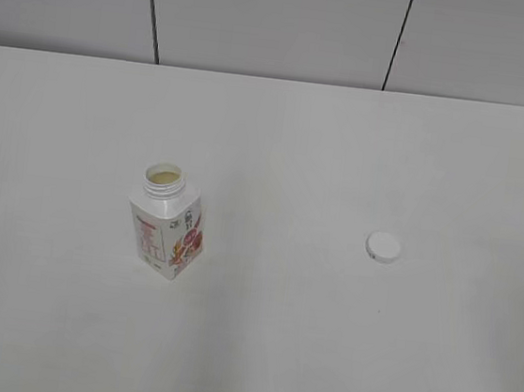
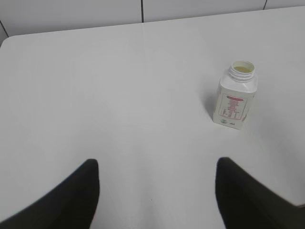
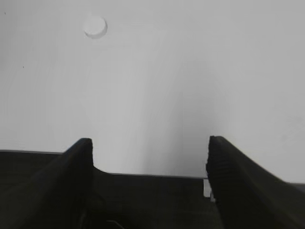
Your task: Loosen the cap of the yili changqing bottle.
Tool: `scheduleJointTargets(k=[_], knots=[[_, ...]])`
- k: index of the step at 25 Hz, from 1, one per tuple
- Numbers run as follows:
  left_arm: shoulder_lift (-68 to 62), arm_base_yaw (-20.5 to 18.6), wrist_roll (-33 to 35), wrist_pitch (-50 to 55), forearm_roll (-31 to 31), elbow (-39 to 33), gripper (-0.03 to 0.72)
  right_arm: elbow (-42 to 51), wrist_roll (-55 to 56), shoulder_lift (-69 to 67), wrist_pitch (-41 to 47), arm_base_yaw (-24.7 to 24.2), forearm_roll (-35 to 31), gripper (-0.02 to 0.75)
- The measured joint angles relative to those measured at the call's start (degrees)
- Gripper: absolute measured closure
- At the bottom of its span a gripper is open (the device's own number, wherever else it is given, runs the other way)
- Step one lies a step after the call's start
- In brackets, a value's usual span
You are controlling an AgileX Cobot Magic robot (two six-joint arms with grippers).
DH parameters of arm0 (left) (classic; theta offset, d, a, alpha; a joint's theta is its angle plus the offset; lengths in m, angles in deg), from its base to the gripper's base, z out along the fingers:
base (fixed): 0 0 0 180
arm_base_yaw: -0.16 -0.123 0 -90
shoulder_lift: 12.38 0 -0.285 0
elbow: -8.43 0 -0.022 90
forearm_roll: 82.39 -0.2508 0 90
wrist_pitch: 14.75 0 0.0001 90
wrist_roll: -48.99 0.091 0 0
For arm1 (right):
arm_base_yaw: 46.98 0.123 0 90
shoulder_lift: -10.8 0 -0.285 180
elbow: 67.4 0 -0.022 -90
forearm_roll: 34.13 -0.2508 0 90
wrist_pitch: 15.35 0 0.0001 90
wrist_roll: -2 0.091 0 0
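The yili changqing bottle (image 1: 168,225) stands upright on the white table, left of centre, with its neck open and pale liquid showing inside. It also shows in the left wrist view (image 2: 236,95), far ahead and to the right of my left gripper. The white cap (image 1: 383,247) lies flat on the table to the right, apart from the bottle. It also shows in the right wrist view (image 3: 95,26), far ahead and to the left. My left gripper (image 2: 157,167) is open and empty above the table. My right gripper (image 3: 148,143) is open and empty near the table's front edge.
The white table (image 1: 287,142) runs back to a grey panelled wall (image 1: 273,17). In the right wrist view the table's front edge (image 3: 152,175) lies between the fingers, with dark space below. Neither arm shows in the exterior view.
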Motion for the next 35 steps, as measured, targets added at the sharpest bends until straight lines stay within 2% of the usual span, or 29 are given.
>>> scheduleJointTargets(k=[8, 13, 19, 35], knots=[[0.02, 0.0, 0.0, 0.0, 0.0, 0.0, 0.214, 0.98, 0.18, 11.95, -1.2, 0.0, 0.09, 0.153], [0.06, 0.02, 0.0, -0.06, -0.01, -0.06, 0.214, 1.0, 0.37, 12.2, -1.36, 0.24, 0.03, 0.153], [0.06, 0.02, 0.0, -0.06, -0.01, -0.06, 0.214, 1.0, 0.37, 12.2, -1.36, 3.2, -0.02, 0.153], [0.06, 0.02, 0.0, -0.06, 0.04, -0.06, 0.228, 1.0, 1.66, 12.2, -1.53, 4.09, 0.92, 0.153]])
